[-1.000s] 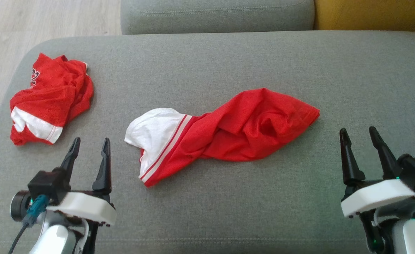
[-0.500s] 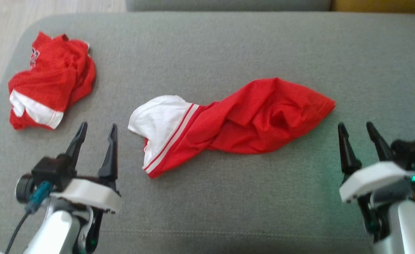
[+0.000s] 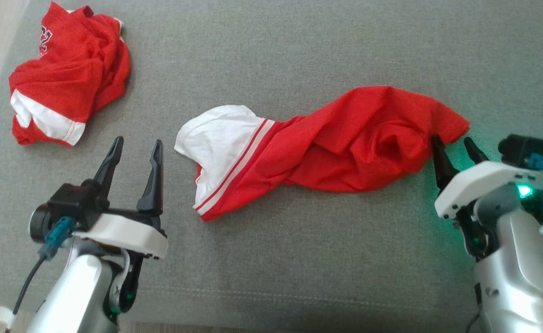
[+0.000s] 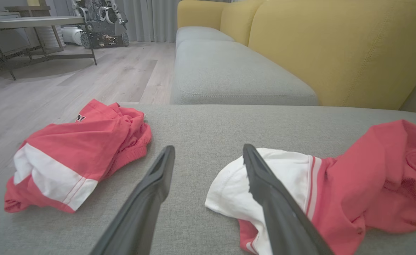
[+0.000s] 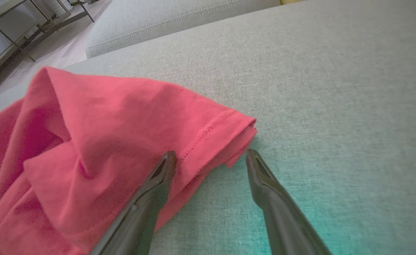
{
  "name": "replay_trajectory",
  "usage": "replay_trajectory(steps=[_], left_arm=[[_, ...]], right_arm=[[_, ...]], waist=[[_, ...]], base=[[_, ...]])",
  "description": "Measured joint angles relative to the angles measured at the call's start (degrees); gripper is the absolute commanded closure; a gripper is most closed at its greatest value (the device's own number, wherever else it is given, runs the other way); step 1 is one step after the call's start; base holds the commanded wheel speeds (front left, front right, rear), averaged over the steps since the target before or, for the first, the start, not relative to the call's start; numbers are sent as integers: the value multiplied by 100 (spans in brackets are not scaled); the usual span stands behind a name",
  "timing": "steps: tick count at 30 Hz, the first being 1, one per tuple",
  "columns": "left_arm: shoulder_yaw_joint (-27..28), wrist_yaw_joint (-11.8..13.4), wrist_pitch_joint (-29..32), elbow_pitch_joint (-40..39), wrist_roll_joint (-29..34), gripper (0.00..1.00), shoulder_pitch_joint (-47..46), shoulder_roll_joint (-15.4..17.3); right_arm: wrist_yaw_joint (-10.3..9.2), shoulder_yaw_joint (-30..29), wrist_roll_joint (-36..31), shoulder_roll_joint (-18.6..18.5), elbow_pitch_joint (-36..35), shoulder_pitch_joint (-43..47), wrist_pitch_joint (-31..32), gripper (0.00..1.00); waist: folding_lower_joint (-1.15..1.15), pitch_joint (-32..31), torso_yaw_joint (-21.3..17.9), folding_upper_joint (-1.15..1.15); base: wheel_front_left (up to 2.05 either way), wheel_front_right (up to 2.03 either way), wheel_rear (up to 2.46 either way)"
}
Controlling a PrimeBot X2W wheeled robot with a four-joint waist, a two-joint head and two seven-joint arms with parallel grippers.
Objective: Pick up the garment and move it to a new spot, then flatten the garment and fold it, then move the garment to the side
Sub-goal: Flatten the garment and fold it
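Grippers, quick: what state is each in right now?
Left gripper: open, holding nothing.
Right gripper: open at the central red garment's corner, not yet gripping.

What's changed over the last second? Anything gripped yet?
The head camera tilted down. The right gripper moved forward to the hem corner of the red and white garment; that corner now lies between its open fingers, nothing gripped. The left gripper, open, edged nearer the white end. That garment and the crumpled red jersey lie unchanged on the grey cushion.
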Motion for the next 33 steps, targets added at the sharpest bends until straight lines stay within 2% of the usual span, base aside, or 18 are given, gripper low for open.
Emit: replay_trajectory(steps=[2,3,4,5,13,21,25,29,33], left_arm=[[8,-44,-5,21,3,0,-26,-24],[10,-73,-5,30,3,0,-36,-48],[10,-73,-5,41,3,0,-48,-66],[13,-76,-5,49,3,0,-64,-80],[149,-120,-5,81,12,0,-81,-133],[230,-127,-7,46,62,0,-76,-159],[278,-129,-7,25,67,0,-49,-183],[305,-157,-7,19,67,0,-14,-203],[321,-174,-7,21,67,0,77,-204]], right_arm=[[0,5,24,-2,187,-145,49,0],[0,11,69,-3,259,-195,49,51],[0,11,80,-3,322,-242,47,86],[0,10,103,-3,363,-276,44,100],[0,-32,13,-22,149,-628,-487,100],[0,541,-29,-209,-655,-1095,-938,100],[0,977,52,-233,-973,-739,-456,100],[0,1044,119,-242,-1222,387,305,100],[0,946,96,-230,-1534,1390,791,100]], waist=[[0,34,6,0],[0,46,12,0],[0,54,17,0],[0,58,19,0],[0,16,-41,0],[0,-67,-171,0],[0,-130,-223,0],[0,-157,-272,0],[0,-141,-353,0]], base=[[0,0,0],[0,0,0],[0,0,0],[0,0,0],[0,0,0],[0,0,0],[0,0,0],[0,0,0],[0,0,0]])
